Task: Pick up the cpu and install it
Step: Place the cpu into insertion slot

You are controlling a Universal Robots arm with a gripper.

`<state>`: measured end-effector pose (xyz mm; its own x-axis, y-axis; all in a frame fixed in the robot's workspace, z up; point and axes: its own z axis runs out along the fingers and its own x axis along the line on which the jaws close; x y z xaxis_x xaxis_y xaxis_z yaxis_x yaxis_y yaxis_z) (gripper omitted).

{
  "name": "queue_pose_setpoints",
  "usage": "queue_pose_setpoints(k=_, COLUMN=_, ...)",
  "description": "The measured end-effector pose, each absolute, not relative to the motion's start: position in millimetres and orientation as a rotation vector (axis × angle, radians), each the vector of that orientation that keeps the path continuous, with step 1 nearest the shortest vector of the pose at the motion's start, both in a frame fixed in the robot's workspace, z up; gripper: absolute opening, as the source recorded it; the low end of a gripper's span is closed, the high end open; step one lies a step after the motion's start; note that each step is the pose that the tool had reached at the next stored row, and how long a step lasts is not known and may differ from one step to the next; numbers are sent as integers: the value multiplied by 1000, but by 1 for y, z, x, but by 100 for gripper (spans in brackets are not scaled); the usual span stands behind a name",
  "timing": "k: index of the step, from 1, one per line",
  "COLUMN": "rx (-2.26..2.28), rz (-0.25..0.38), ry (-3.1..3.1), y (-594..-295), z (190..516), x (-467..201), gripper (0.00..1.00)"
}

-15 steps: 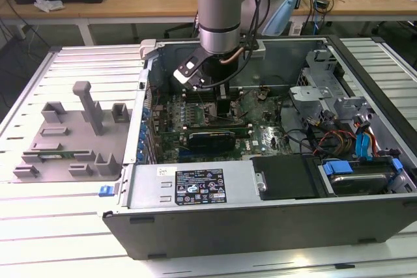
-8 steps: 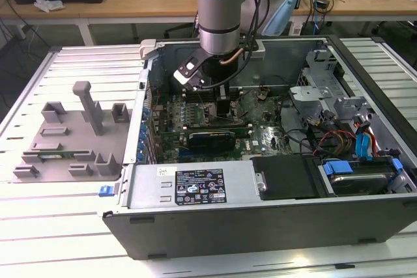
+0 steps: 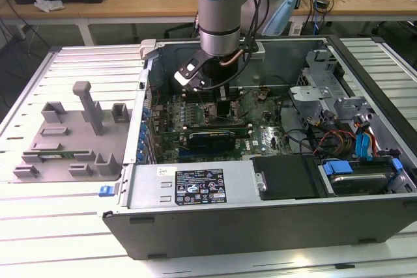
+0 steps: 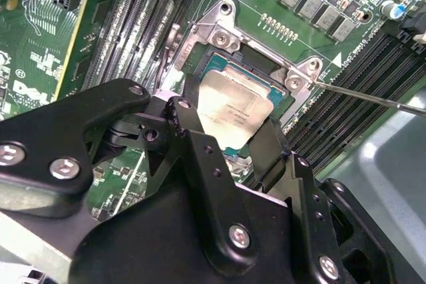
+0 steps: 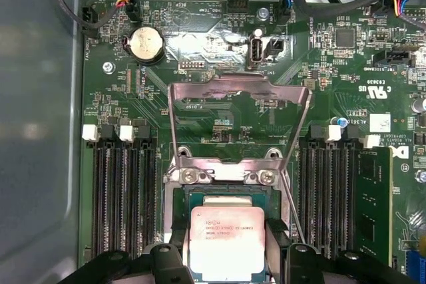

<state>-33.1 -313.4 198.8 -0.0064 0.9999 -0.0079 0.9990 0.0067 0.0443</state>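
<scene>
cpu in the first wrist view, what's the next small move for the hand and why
Probably ease the hand straight down a touch before letting go. The cpu sits gripped between its fingers, squared over the open socket, and the metal frame is swung up out of the way. I can't tell whether it is fully seated.

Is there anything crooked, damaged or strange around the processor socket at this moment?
Nothing stands out. The cpu sits square to the socket, gripped on two sides by the gripper. The socket's metal frame is swung open, which fits the job. Whether the cpu is fully seated, I cannot tell.
</scene>
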Motion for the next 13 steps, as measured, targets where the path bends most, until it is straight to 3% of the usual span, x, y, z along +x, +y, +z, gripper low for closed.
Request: queue_pose_setpoints(k=13, rx=2189, rz=40, ry=2202, y=-313, z=199, x=-32, gripper=54)
